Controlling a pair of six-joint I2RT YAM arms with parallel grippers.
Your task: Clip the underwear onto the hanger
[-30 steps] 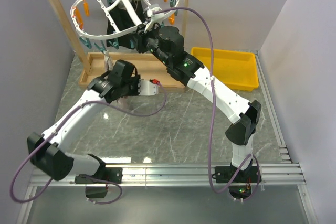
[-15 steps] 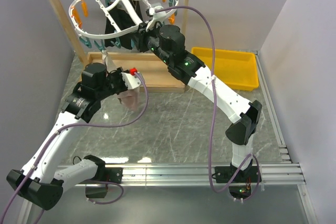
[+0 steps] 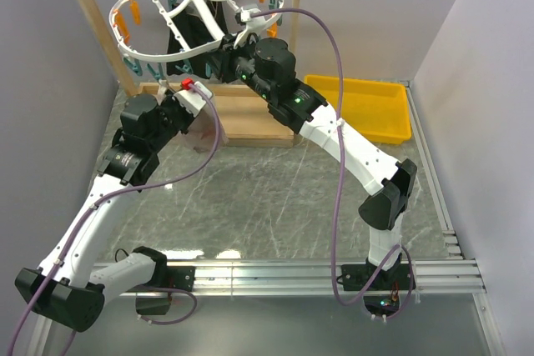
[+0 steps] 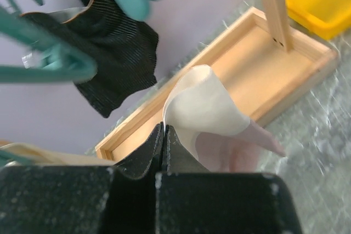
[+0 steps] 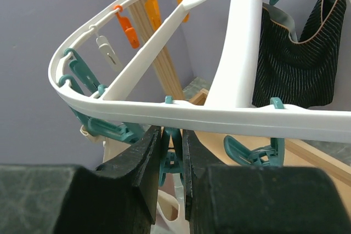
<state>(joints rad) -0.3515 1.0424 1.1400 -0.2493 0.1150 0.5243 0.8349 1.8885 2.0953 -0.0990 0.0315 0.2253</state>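
Reaching up from the near left corner of the bench (image 3: 275, 206), the left arm holds its gripper (image 4: 164, 131) in front of the foot of the wooden rack (image 3: 90, 18). Its fingers are pressed together on the beige waistband of the underwear (image 4: 219, 119). The band curls up in a loop beside the fingertips, and the pink fabric trails down and to the right over the edge of the rack's base tray (image 4: 258, 58). Whether the lowest fold touches the bench cannot be told. The garment hangs below the near rim of the hanger (image 3: 123, 46) with one end of its waistband already clipped in a teal pin.

Farther back and higher, the right arm stretches across from its base at the near right, and its gripper (image 5: 170, 135) sits right under the hanger's white rim. The fingers are drawn narrow and pinch a teal clothespin (image 5: 171, 160) that dangles from the rim between them. More teal pins hang on either side along the same curve, and orange pins (image 5: 127, 26) line the far arc.

Behind the ring, a black garment (image 5: 299, 64) hangs clipped from the far side, its lower edge above the base tray. The hanger's hook goes up to the rack's top bar. A yellow bin (image 3: 367, 106) rests on the bench to the right of the rack, against the back wall.
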